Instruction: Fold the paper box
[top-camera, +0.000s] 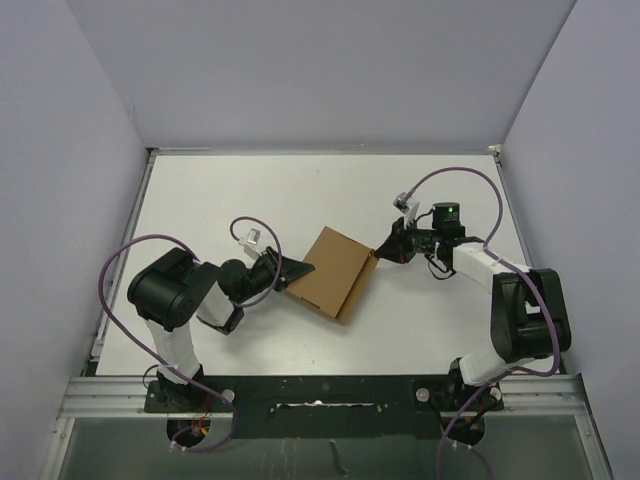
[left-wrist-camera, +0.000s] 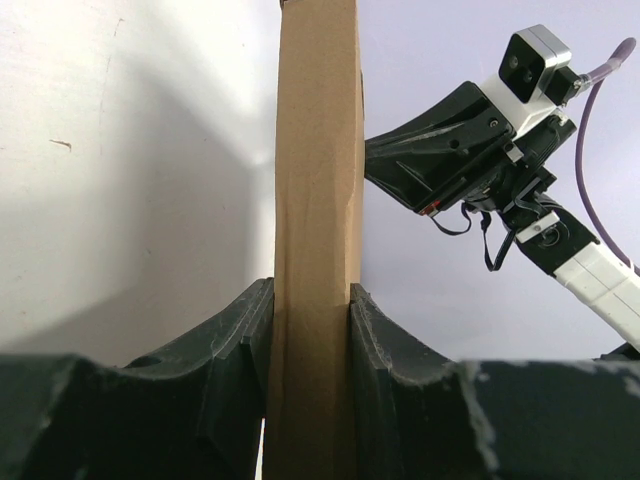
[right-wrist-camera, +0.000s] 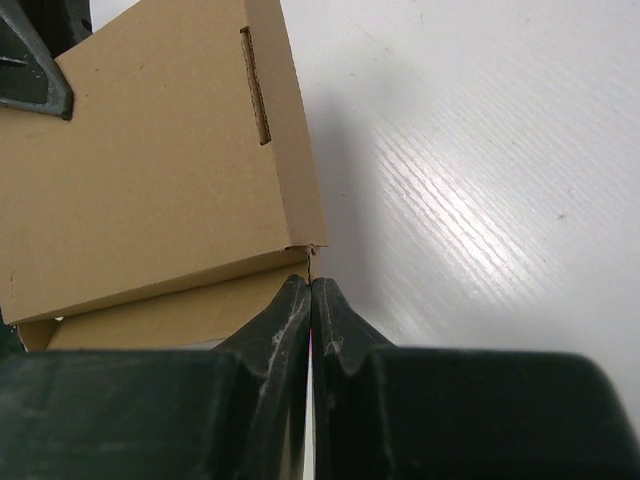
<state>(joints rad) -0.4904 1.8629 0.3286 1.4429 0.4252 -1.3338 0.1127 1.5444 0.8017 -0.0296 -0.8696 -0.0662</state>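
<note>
The paper box (top-camera: 330, 272) is a flat brown cardboard mailer held folded above the white table between the two arms. My left gripper (top-camera: 298, 270) is shut on its left edge; in the left wrist view the cardboard (left-wrist-camera: 318, 180) stands edge-on between both black fingers (left-wrist-camera: 240, 340), with the left gripper (left-wrist-camera: 310, 300) clamped on it. My right gripper (top-camera: 383, 253) is shut with thin cardboard between its fingers. In the right wrist view its tips (right-wrist-camera: 311, 285) touch the near right corner of the box (right-wrist-camera: 150, 170), whose lid carries a narrow slot (right-wrist-camera: 258, 85).
The white table (top-camera: 440, 330) is walled in by pale panels at the back and both sides. A dark rail (top-camera: 320, 390) runs along the near edge by the arm bases. Purple cables (top-camera: 110, 290) loop beside each arm. The right arm's wrist (left-wrist-camera: 450, 150) shows beyond the box.
</note>
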